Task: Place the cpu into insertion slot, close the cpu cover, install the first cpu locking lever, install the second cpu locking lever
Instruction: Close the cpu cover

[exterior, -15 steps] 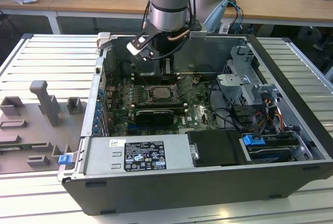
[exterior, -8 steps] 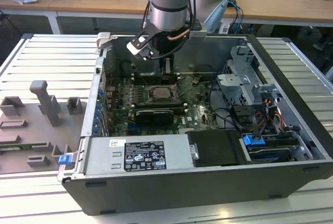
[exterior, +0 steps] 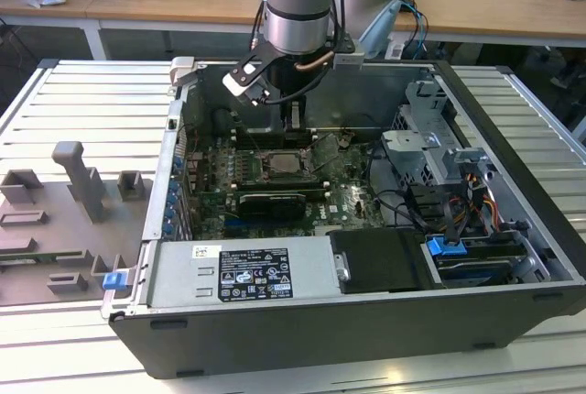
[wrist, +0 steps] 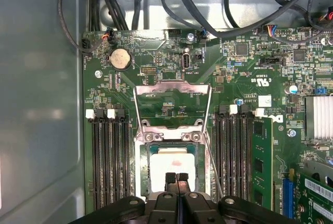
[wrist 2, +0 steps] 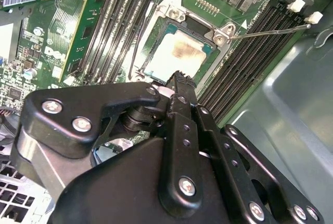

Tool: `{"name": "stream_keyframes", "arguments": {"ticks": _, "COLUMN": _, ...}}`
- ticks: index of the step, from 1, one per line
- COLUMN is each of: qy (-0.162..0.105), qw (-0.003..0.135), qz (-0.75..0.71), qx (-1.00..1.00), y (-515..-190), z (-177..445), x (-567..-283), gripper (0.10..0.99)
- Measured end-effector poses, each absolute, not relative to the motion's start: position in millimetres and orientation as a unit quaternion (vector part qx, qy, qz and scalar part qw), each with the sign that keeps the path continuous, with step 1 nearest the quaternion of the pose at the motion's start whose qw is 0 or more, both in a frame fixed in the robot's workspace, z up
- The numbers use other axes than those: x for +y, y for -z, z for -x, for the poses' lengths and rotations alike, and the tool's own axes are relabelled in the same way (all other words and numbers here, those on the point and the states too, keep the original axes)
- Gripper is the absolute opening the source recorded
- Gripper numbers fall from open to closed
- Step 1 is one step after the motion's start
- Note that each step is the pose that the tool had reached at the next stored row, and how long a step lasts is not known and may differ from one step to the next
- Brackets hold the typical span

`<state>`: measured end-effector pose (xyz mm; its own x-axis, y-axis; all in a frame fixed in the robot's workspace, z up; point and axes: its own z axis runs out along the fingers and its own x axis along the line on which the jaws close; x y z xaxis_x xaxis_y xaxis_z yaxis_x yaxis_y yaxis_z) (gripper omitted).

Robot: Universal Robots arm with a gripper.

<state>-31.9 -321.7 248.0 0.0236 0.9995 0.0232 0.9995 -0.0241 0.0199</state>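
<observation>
The black two-finger gripper (wrist: 176,178), jaws pressed together on nothing, is hovering over the small flat silver-grey cpu (wrist: 171,164). The cpu is lying in the square metal-rimmed insertion slot (wrist: 140,160) mid-motherboard. Beyond, the thin silvery windowed cpu cover (wrist: 171,84) is standing open. It is probably light, stiff and sharp-edged, so is best pushed at its free edge.

Near the centre of the exterior view, the cpu (exterior: 291,164), a small flat square with a pale silver-grey top, lies flat inside the insertion slot (wrist: 141,168), a square silvery-rimmed socket. In the first wrist view the cpu cover (wrist: 171,84), a thin silvery windowed frame, stands swung open from its hinged edge.
</observation>
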Motion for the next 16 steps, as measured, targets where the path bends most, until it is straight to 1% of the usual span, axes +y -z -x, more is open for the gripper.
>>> {"name": "stream_keyframes", "arguments": {"ticks": 16, "qy": 0.016, "qw": 0.002, "qz": 0.715, "qx": -0.698, "y": -257.1, "z": 31.9, "x": -321.7, "gripper": 0.106}}
